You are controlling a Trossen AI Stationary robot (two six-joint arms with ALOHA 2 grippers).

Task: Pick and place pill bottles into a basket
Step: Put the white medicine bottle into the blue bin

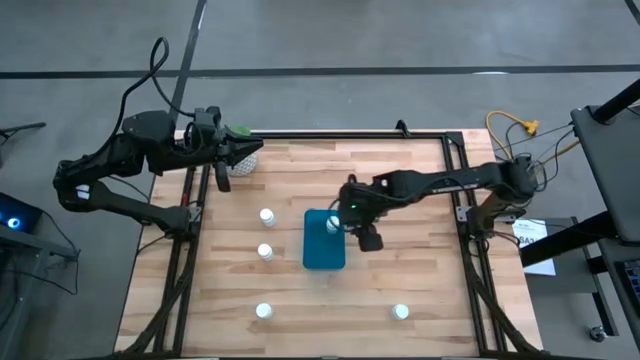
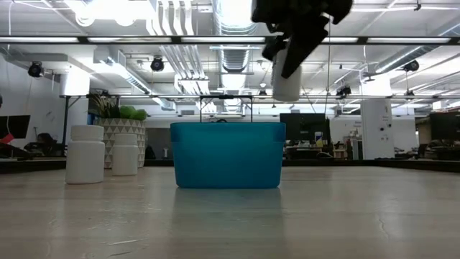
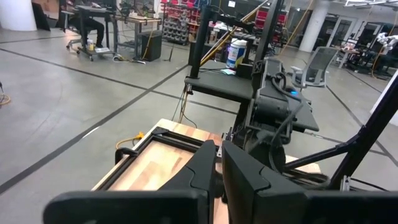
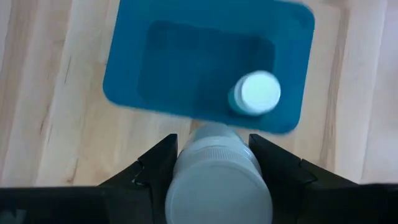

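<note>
The teal basket (image 1: 323,248) stands at the table's middle; it also shows in the low view (image 2: 227,155). One white pill bottle (image 4: 258,93) stands upright in it, in a far corner (image 1: 331,225). My right gripper (image 2: 291,43) is shut on another pill bottle (image 2: 287,75), above the basket's right rim. Several more bottles stand on the table: two left of the basket (image 1: 267,215) (image 1: 265,252) and two near the front edge (image 1: 263,311) (image 1: 400,312). My left gripper (image 1: 222,165) waits shut and empty at the far left. My right gripper pinches the bottle's body (image 4: 214,155) between its two fingers (image 4: 155,165), one on each side. The fingers come from above, pointing down, along the bottle. The bottle hangs nearly upright, slightly tilted, clear of the basket; its upper part is hidden by the gripper in the low view.
A white patterned plant pot with green leaves (image 1: 243,155) stands at the far left, beside my left gripper. A black frame (image 1: 340,134) borders the table's far edge and sides. Bare wood lies right of the basket.
</note>
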